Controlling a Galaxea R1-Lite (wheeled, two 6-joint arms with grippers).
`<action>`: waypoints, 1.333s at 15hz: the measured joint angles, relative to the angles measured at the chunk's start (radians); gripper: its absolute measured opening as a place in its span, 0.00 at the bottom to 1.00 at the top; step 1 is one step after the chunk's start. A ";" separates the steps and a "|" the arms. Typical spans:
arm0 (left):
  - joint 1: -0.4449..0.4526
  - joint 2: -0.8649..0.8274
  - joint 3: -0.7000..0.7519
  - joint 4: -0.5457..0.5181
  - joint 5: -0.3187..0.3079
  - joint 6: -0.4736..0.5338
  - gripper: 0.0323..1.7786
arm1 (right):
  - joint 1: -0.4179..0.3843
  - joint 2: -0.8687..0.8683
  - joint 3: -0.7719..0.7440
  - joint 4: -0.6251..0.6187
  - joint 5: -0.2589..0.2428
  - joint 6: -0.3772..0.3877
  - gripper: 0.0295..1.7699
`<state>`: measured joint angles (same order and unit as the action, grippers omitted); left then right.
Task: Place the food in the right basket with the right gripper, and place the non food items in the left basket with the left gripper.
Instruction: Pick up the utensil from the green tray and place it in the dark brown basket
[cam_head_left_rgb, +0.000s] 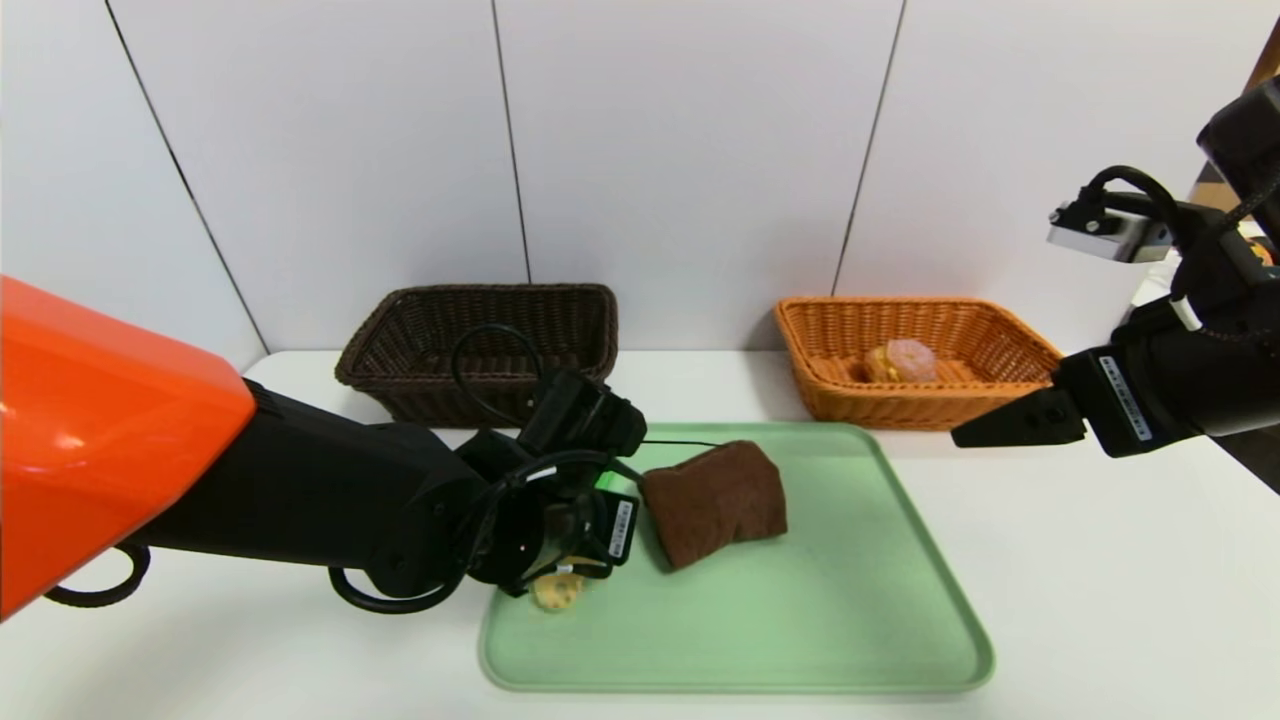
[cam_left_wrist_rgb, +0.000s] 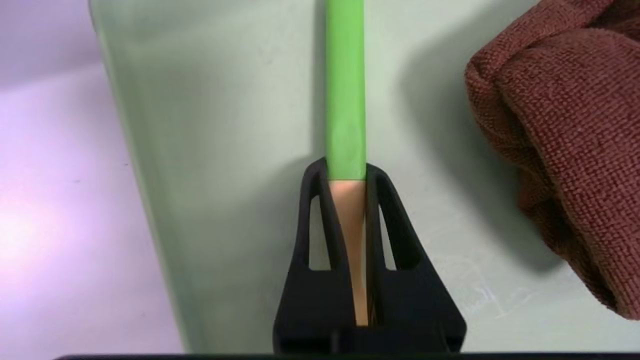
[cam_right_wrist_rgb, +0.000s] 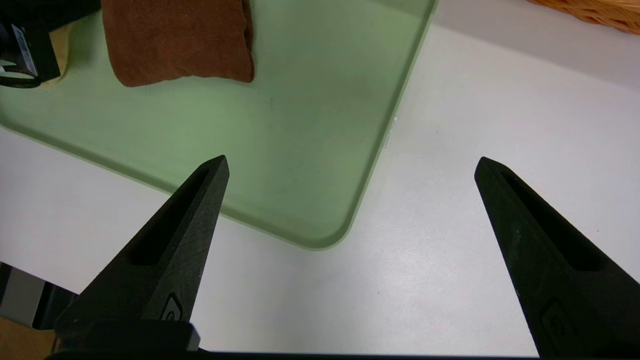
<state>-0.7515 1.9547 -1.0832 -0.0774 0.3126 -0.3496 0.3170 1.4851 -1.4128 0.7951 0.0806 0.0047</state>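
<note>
tray (cam_head_left_rgb: 860, 640): my landmark; left basket (cam_head_left_rgb: 480, 345) beyond its far-left corner | towel (cam_head_left_rgb: 715, 500) mid-tray | pasta spoon (cam_left_wrist_rgb: 345, 100) at tray's left edge, long axis running straight ahead between my fingers | left gripper (cam_left_wrist_rgb: 348, 175) pinching its shaft; right gripper (cam_right_wrist_rgb: 350, 165) spread, idle off tray's right

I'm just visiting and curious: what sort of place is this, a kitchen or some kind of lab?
Most likely a test bench, not a kitchen. A bare white table stands against plain white wall panels, with only a green tray and two wicker baskets, dark brown and orange, laid out for sorting.
</note>
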 joint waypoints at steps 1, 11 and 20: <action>0.000 -0.001 0.000 0.000 0.000 -0.001 0.06 | 0.000 0.000 0.000 0.001 0.000 0.000 0.96; 0.007 -0.188 0.013 0.017 0.013 0.087 0.06 | -0.001 -0.006 0.005 0.000 0.000 0.001 0.96; 0.311 -0.326 -0.110 0.019 -0.132 0.629 0.06 | -0.002 -0.026 0.025 0.000 0.000 0.000 0.96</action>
<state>-0.4400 1.6283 -1.1936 -0.0581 0.1802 0.2794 0.3149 1.4589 -1.3874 0.7947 0.0806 0.0051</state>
